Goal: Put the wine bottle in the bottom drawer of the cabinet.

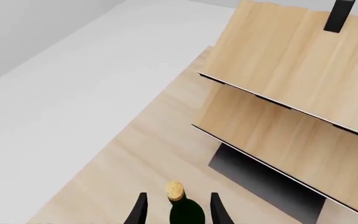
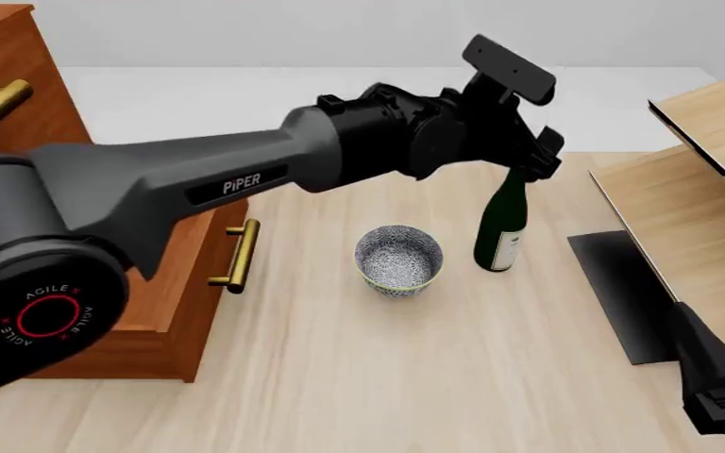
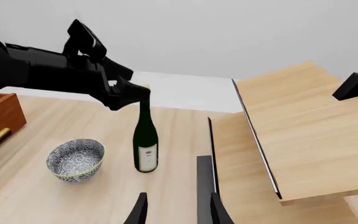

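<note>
Here the left gripper (image 2: 529, 159) brackets the neck of the wine bottle (image 2: 502, 222) — fingers either side of the cork, still open, with a gap on each side. The bottle stands upright on the table (image 2: 376, 377), at three o'clock from the bowl (image 2: 399, 260). The bottom drawer (image 2: 205, 260) juts open at nine o'clock. The right gripper (image 3: 177, 210) hangs apart — fingers spread, holding nothing.
</note>
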Controlling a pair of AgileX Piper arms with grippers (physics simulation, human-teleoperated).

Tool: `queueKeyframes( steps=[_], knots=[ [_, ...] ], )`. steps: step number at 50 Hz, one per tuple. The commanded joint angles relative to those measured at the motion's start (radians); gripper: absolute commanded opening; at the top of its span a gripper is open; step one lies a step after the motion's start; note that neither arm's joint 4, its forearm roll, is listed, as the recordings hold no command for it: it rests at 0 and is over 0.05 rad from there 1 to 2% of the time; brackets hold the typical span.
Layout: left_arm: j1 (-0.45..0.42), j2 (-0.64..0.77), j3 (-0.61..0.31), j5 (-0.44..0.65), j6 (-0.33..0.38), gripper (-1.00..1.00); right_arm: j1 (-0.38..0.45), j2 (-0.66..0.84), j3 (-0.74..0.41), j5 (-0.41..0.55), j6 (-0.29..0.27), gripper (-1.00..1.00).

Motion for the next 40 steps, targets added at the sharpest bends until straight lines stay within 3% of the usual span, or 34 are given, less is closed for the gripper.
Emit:
queueKeyframes(
  steps=[1, 40],
  knots=[
    [0.004, 0.018, 0.001, -0.013, -0.010, 1.00, -0.002, -0.002, 0.000, 0.005, -0.003, 1.00],
    [0.004, 0.063, -0.005, -0.046, -0.049, 1.00, -0.007, -0.028, 0.000, 0.045, -0.006, 1.00]
  ],
)
